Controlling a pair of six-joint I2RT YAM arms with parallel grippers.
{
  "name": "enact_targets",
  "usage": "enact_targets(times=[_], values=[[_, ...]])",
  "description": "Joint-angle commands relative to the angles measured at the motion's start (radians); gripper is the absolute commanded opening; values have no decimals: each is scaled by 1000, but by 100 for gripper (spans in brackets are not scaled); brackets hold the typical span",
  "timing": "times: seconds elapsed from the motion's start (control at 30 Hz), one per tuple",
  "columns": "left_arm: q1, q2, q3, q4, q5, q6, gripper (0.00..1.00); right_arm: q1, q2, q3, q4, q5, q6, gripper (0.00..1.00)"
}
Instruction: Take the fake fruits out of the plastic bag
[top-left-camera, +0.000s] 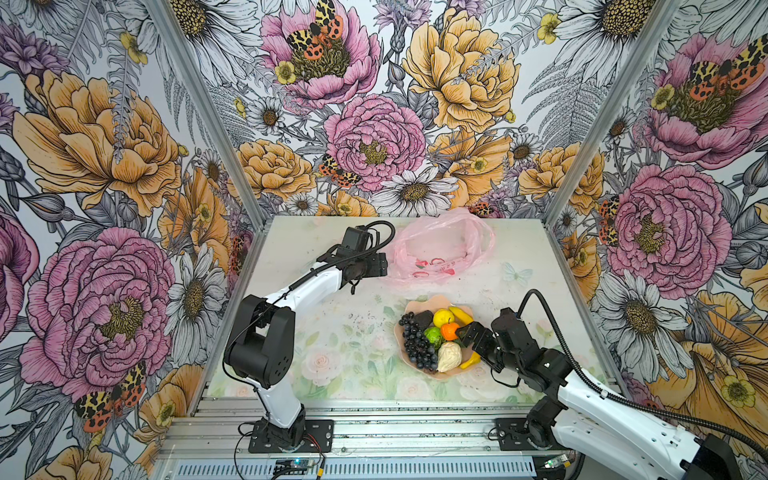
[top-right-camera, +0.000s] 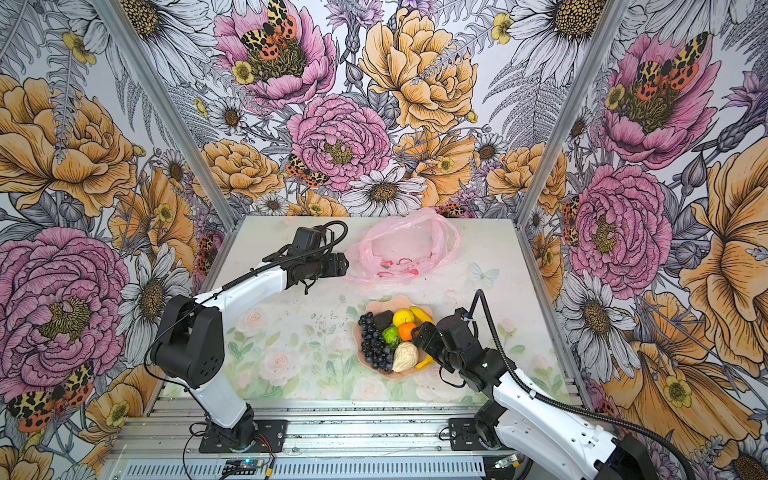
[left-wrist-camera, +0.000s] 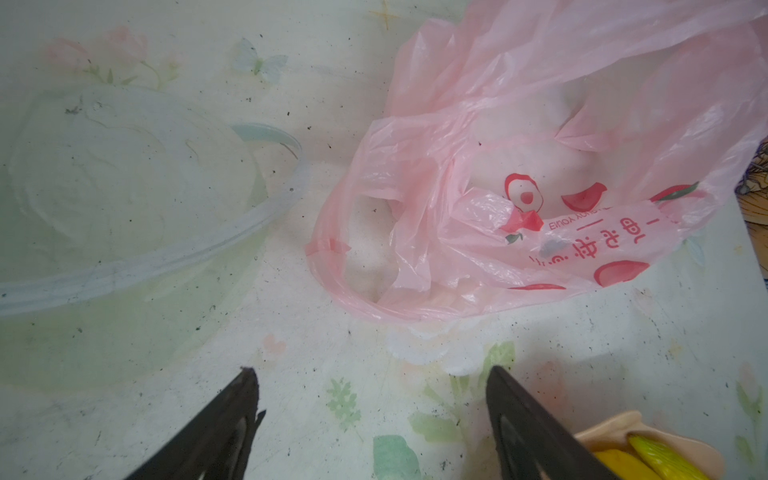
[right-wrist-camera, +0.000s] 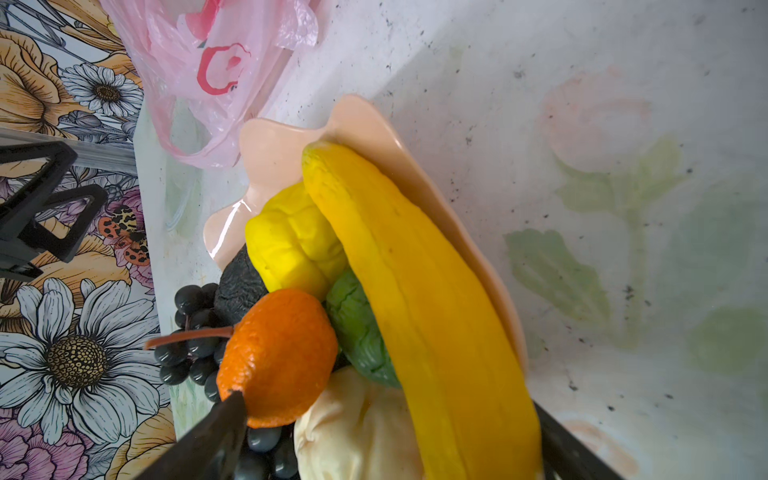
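Fruits (top-left-camera: 432, 336) piled on plate (top-left-camera: 419, 302); bag (top-left-camera: 440, 249) crumpled at 12 o'clock on table (top-left-camera: 291, 332).
Plate sits at bag's 6 o'clock, apart from it. Right gripper (top-left-camera: 467, 343) at plate's 3 o'clock, jaws wide, straddling orange (right-wrist-camera: 278, 357) and banana (right-wrist-camera: 415, 299). Left gripper (top-left-camera: 382, 266) at bag's 9 o'clock, jaws wide over bare table.

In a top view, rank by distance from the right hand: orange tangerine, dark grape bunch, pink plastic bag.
1. Orange tangerine, beside the right hand on the peach wavy plate.
2. Dark grape bunch, plate's left side.
3. Pink plastic bag, far back.
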Motion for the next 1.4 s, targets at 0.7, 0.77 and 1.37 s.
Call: enact_targets(times=[0.7, 0.77, 1.37], values=[[103, -231, -251, 45, -105, -113, 87, 65, 253, 80, 216, 27, 8, 98], [104, -235, -257, 47, -104, -113, 87, 68, 267, 84, 227, 31, 7, 98], [119, -257, -287, 56, -108, -117, 87, 84, 455, 152, 379, 22, -14, 97]])
